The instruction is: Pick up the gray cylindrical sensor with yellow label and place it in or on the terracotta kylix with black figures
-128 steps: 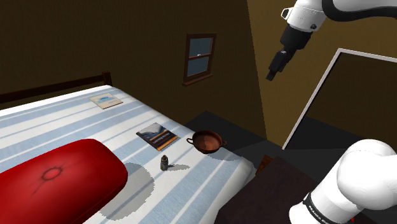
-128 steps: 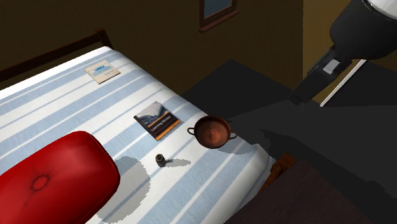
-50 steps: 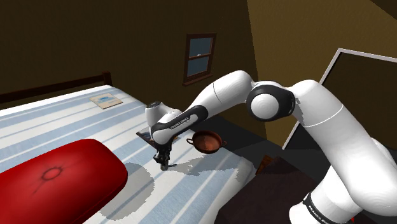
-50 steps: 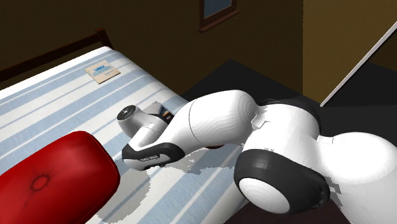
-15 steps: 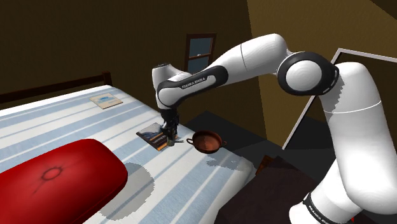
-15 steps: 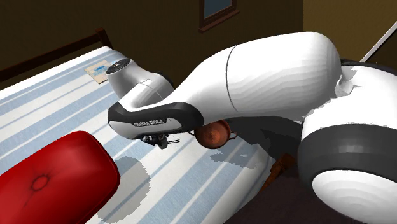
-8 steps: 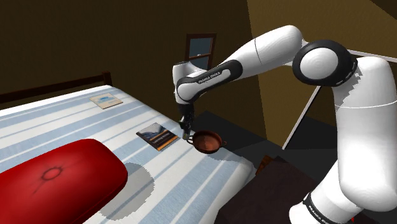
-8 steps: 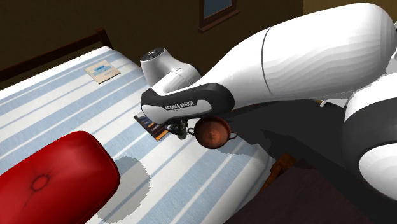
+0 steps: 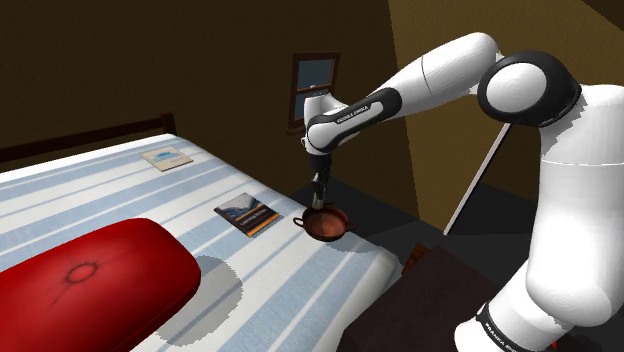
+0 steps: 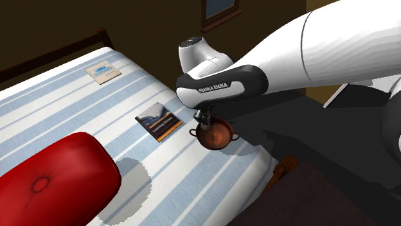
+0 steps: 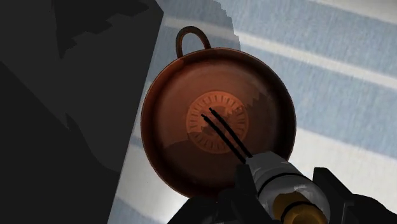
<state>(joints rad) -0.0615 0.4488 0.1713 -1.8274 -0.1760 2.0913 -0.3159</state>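
The sensor [image 11: 285,183], a grey cylinder with a yellow band near its held end, was clamped between the two black fingers [image 11: 334,191] of the gripper [image 11: 289,198]; its long axis ran roughly along those fingers and out past their tips; its two thin dark prongs pointed away from the hand, down toward the kylix [image 11: 167,137]. That reddish-brown bowl lay straight ahead of the fingertips, directly under the hand; in the wrist view the prong tips lined up with the round medallion [image 11: 216,121] at its centre. The shoulder view showed the gripper [image 9: 319,194] hanging upright just above the kylix [image 9: 326,224], near it but apparently apart; I judged that the drop called for little more than lowering and letting go. One loop handle of the bowl faced away from the fingers. Beyond the kylix, on the striped bed [image 9: 190,195], a book [image 9: 247,215] lay near; a red cushion [image 9: 90,275] sat well apart.
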